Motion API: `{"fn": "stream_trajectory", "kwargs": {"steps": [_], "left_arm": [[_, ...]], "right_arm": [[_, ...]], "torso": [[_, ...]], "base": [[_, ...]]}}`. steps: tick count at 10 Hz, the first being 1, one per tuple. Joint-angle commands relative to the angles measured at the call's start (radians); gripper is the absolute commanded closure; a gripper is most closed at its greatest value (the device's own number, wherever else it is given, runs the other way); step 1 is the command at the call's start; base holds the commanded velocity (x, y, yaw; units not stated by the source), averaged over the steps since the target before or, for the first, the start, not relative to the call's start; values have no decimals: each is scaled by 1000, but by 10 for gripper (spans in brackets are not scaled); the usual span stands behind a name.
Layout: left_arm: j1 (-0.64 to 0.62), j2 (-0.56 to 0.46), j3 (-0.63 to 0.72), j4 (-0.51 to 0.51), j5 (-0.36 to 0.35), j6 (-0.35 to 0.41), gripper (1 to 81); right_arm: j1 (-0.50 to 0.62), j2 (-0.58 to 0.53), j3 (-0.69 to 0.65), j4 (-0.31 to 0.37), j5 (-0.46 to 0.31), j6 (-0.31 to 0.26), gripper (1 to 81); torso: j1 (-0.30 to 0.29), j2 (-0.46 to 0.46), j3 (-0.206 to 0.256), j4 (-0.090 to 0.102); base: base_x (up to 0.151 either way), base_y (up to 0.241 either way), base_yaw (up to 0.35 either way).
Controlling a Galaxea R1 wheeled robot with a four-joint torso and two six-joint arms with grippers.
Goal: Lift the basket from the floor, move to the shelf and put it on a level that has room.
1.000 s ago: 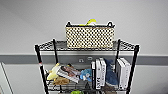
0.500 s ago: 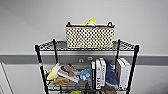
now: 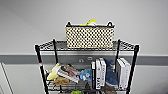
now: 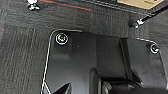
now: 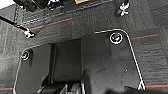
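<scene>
The basket (image 3: 90, 37) sits upright on the top level (image 3: 125, 45) of the shelf (image 3: 40, 65), judged light, stiff-walled, best taken by its two dark end loops; neither hand's state can be told from either wrist view.

Neither arm entered the head view. Both wrist cameras pointed straight down, and both wrists were held well above the base, in front of the robot. The dark base plate with its round corner fittings showed beneath each wrist. State of either hand could not be read from the wrist views.
</scene>
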Motion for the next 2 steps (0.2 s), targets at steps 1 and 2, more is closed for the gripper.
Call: {"fn": "stream_trajectory", "kwargs": {"steps": [1, 2], "left_arm": [[-66, 10, -7, 20, 25, 5, 10], [-66, 10, -7, 22, 25, 5, 10]], "right_arm": [[67, -1, -21, -9, -32, 7, 10], [59, -1, -22, -6, -28, 7, 10]], "torso": [[0, 0, 0, 0], [0, 0, 0, 0]], "base": [[0, 0, 0], [0, 0, 0]]}}
